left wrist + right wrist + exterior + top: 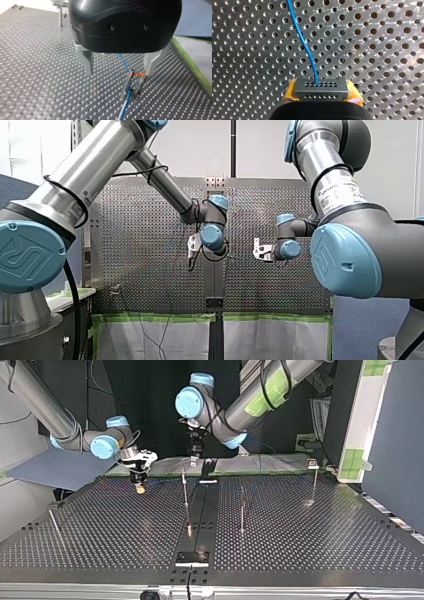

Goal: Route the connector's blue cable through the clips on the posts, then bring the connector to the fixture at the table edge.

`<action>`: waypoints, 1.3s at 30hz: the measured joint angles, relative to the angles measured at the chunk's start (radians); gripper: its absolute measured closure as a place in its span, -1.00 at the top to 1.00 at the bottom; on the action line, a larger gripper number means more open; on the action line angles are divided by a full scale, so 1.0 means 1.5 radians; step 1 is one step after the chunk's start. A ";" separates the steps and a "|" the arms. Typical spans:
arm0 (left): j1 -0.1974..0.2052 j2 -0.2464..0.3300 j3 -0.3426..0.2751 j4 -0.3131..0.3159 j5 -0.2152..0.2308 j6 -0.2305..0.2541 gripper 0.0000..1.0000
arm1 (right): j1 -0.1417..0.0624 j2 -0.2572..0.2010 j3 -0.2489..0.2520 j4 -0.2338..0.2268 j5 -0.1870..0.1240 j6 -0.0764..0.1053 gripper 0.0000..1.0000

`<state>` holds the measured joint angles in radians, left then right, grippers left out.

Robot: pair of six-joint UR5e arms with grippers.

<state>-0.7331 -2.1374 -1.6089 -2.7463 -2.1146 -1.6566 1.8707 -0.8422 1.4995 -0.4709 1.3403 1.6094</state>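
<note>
Perforated worktop (300, 550), two arms at work: my right pincer (322, 96) is clenched on the connector (321, 86) between yellow pads (290, 91), the blue cable (303, 42) leaving dead ahead at 12 o'clock, then bending toward 11. My left pincer (119, 72) hangs released astride a clip (133, 83), the cable at or in it; in the top view it sits at the connector's 2 o'clock, the farther arm.

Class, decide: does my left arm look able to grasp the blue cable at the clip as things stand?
Probably yes: my left gripper is open, the blue cable runs between its fingers, nothing covers it.
</note>
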 joint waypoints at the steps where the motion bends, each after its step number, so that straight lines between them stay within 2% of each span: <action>1: 0.000 0.007 -0.007 0.007 -0.006 -0.004 0.98 | 0.000 0.000 0.000 0.001 0.000 0.000 -1.00; 8: -0.001 0.047 -0.047 0.042 -0.022 -0.036 0.98 | 0.000 0.000 0.000 0.011 0.000 0.000 -1.00; 16: -0.013 0.095 -0.095 0.025 -0.051 -0.049 0.98 | -0.002 0.000 0.000 0.029 0.008 -0.001 -1.00; 22: -0.016 0.132 -0.132 0.017 -0.055 -0.049 0.98 | -0.009 -0.006 0.000 0.053 0.036 -0.006 -1.00; 25: -0.017 0.148 -0.148 0.011 -0.055 -0.050 0.98 | -0.012 -0.020 0.003 0.067 0.056 -0.011 -1.00; 27: -0.018 0.161 -0.160 0.009 -0.055 -0.050 0.98 | -0.013 -0.031 0.009 0.071 0.069 -0.010 -1.00; 30: -0.018 0.179 -0.178 0.008 -0.054 -0.049 0.98 | -0.015 -0.044 0.019 0.068 0.083 -0.003 -1.00; 36: -0.019 0.213 -0.213 0.007 -0.054 -0.046 0.98 | -0.015 -0.078 0.050 0.045 0.116 0.027 -1.00; 39: -0.019 0.229 -0.229 0.007 -0.054 -0.045 0.98 | -0.018 -0.094 0.057 0.043 0.133 0.041 -1.00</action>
<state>-0.7612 -1.7942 -1.9520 -2.7352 -2.1961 -1.7236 1.8435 -0.9832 1.5854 -0.4069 1.5392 1.6703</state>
